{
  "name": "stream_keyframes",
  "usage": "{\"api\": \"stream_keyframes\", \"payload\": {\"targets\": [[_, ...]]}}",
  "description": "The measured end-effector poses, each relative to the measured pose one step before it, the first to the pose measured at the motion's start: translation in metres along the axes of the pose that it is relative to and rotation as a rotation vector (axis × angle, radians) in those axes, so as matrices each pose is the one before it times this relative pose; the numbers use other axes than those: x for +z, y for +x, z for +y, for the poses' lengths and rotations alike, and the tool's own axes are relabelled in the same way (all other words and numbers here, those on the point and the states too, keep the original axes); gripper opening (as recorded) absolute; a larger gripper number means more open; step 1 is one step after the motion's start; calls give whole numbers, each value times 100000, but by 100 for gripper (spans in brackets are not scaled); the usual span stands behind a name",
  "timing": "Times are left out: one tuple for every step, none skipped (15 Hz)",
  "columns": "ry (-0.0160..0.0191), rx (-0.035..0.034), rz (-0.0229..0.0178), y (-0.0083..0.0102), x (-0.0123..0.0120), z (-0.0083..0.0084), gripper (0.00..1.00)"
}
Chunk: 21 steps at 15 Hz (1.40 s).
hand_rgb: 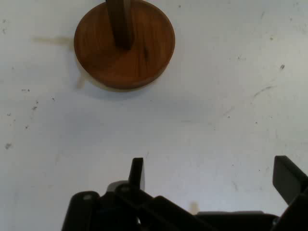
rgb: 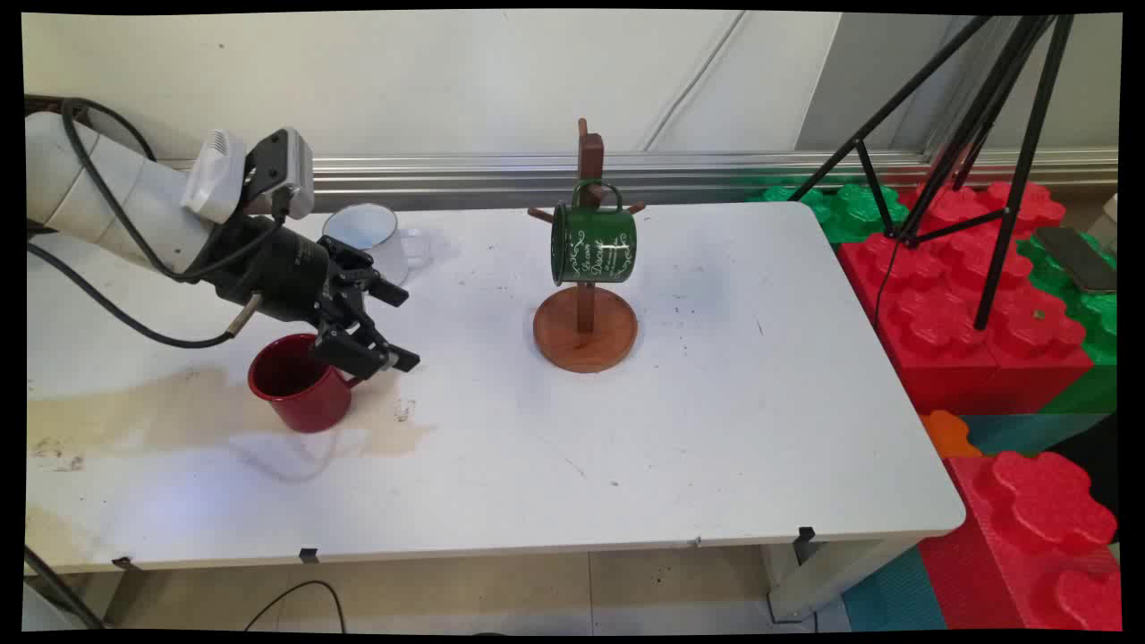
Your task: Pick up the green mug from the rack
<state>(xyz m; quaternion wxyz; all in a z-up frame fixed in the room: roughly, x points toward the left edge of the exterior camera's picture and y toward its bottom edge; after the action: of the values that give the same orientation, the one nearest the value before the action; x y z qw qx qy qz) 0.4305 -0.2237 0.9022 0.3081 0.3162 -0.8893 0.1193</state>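
Note:
My black gripper (rgb: pixel 401 326) hangs low over the table's left part, open, with nothing between its fingers. Right beside it, on its left and partly hidden by it, a red mug (rgb: pixel 295 386) stands upright on the table. Behind the gripper stands a white mug (rgb: pixel 368 234). To the right is a wooden mug tree (rgb: pixel 586 326) with a green mug (rgb: pixel 595 241) hanging on one peg. In the hand view my gripper (hand_rgb: pixel 211 175) points across bare table at the tree's round base (hand_rgb: pixel 124 45); no mug shows there.
The white table (rgb: pixel 716 429) carries brownish stains at its left front. Red and green foam blocks (rgb: pixel 975 304) and a black tripod (rgb: pixel 993 152) stand off the table's right side. A metal rail runs along the wall behind.

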Motion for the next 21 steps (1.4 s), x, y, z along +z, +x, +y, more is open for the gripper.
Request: {"api": "stream_keyframes", "payload": {"targets": [[365, -354, 40, 102, -56, -57, 100], [332, -281, 26, 78, -45, -39, 100], [180, -185, -55, 36, -23, -19, 100], [352, -379, 8, 51, -40, -28, 100], [554, -536, 56, 43, -35, -39, 100], [426, -439, 28, 32, -39, -10, 100], [320, -223, 37, 57, -16, -14, 100], [421, -71, 174, 116, 1, -12, 100], [564, 73, 186, 124, 30, -12, 100], [607, -58, 317, 138, 33, -7, 100], [752, -301, 415, 161, 61, 37, 100], [736, -524, 620, 258, 87, 55, 100], [560, -547, 790, 319, 81, 87, 100], [401, -394, 851, 332, 46, 89, 100], [161, -302, 1076, 451, 32, 117, 100], [41, -271, 897, 378, -6, 112, 100], [-130, -347, 994, 425, -41, 163, 100], [-394, -316, 1001, 407, -77, 209, 100], [-340, -244, 900, 354, -60, 175, 100], [-382, -303, 1238, 442, -75, 200, 100], [-136, -506, 1227, 453, -43, 144, 100]]}}
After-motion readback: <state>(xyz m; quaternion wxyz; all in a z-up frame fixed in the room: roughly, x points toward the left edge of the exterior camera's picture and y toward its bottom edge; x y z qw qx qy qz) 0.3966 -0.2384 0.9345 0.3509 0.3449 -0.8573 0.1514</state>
